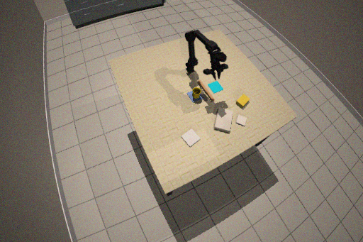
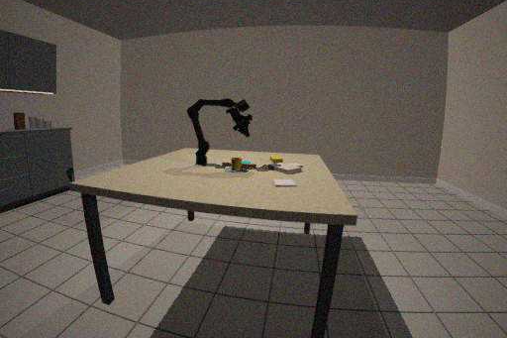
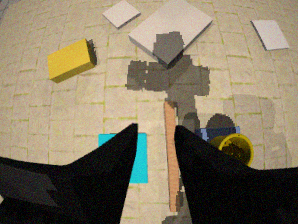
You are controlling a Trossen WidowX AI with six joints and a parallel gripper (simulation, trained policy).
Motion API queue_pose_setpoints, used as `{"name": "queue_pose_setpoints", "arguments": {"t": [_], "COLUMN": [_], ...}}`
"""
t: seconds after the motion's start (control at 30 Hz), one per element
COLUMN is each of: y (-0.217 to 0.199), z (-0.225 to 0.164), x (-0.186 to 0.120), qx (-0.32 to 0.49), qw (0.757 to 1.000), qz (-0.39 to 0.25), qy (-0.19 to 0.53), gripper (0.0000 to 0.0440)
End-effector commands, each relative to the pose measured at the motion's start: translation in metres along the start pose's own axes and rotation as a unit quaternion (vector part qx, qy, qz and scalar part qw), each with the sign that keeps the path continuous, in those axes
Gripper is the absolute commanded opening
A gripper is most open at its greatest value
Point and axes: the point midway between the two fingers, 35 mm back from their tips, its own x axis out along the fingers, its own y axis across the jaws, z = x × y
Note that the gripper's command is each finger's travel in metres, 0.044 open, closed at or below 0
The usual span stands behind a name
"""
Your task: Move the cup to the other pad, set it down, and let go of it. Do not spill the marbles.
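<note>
The yellow cup stands upright on the blue pad. Dark contents show inside its rim; single marbles cannot be made out. The cyan pad lies bare on the other side of a wooden stick. My gripper is partly open, with nothing between its fingers. It hangs in the air above the table near the cyan pad, pointing down at a slant. In the wrist view the cup is right of the fingers, partly hidden by the right one.
The wooden stick lies between the two pads. Beyond are a pale flat box, a yellow block, a small white tile and a larger white tile.
</note>
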Motion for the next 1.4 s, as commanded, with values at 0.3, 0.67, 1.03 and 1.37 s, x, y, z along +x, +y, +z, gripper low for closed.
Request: {"name": "queue_pose_setpoints", "arguments": {"t": [0.3,0.67,1.03,1.37], "y": [-0.018,-0.039,-0.061,-0.081], "z": [-0.015,-0.030,-0.045,-0.058], "x": [0.007,0.018,0.031,0.048], "qx": [-0.027,-0.055,-0.074,-0.084], "qw": [0.994,0.981,0.965,0.954], "qz": [-0.033,-0.053,-0.062,-0.066], "qy": [0.097,0.177,0.244,0.282], "gripper": [0.0125,0.0141,0.0144,0.0153]}}
